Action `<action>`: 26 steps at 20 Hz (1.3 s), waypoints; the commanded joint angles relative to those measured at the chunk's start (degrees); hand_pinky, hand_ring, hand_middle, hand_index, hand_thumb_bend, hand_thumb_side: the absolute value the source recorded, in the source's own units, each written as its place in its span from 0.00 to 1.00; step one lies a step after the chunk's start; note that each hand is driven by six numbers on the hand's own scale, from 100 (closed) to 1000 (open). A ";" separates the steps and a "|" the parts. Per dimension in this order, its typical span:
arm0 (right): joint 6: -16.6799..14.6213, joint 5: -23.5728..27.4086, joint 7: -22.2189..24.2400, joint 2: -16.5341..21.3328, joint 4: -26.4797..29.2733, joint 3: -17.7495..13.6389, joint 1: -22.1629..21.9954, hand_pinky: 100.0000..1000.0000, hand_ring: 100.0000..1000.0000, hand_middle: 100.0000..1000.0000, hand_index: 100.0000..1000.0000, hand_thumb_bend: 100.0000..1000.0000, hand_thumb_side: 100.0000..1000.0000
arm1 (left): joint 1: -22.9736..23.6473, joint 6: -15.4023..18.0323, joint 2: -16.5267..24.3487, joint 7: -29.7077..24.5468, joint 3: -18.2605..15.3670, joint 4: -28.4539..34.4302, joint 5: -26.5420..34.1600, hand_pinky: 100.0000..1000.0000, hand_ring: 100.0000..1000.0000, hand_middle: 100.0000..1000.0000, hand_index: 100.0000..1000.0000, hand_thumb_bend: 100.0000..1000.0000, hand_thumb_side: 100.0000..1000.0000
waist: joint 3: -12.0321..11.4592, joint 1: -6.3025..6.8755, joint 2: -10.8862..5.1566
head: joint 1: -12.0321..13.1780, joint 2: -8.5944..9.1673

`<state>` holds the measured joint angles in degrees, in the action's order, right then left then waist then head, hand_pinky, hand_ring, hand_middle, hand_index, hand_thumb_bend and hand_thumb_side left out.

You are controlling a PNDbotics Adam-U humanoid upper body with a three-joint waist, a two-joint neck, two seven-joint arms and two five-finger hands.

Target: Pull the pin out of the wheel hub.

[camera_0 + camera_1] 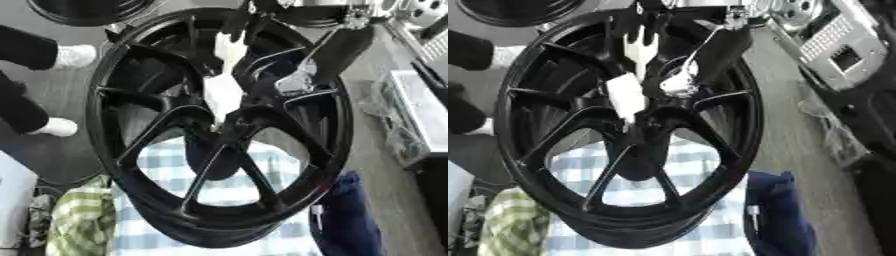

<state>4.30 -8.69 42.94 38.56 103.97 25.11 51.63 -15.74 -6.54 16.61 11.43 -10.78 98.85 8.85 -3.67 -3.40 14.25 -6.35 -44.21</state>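
Left eye view, white pin (222, 90) upright at wheel hub (229, 117) centre

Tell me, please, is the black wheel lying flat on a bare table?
No: the black wheel lies flat on blue-and-white checked cloth, which shows through the gaps between its lower spokes.

You're seeing soft, even daylight; both views are blurred, and the glossy black spoked wheel hub (219, 130) shows faint sheen.

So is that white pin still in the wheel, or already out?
Cannot tell. The white pin is at the hub of the black wheel, but whether its tip is still in there can't be made out.
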 commanded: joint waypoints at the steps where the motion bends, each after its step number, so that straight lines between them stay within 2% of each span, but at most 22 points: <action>1: 0.18 -0.66 0.38 0.36 0.67 -0.20 1.12 0.81 0.72 0.72 0.85 0.29 0.32 | -0.71 0.06 1.35 0.23 -0.60 0.90 -0.19 0.77 0.68 0.61 0.65 0.00 0.80 | -0.07 0.25 -0.91 | 0.18 0.09; 26: -1.67 -3.11 1.72 -2.95 -3.66 1.05 0.43 0.81 0.72 0.72 0.85 0.27 0.32 | -0.71 0.02 1.23 0.56 -0.75 1.07 -0.23 0.77 0.68 0.61 0.65 0.00 0.80 | -0.26 0.18 -0.77 | -0.04 0.09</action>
<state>2.71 -11.48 44.64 34.98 100.17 26.57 51.35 -15.75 -6.57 16.61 11.75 -11.11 98.86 8.63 -3.92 -3.42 14.28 -6.38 -44.21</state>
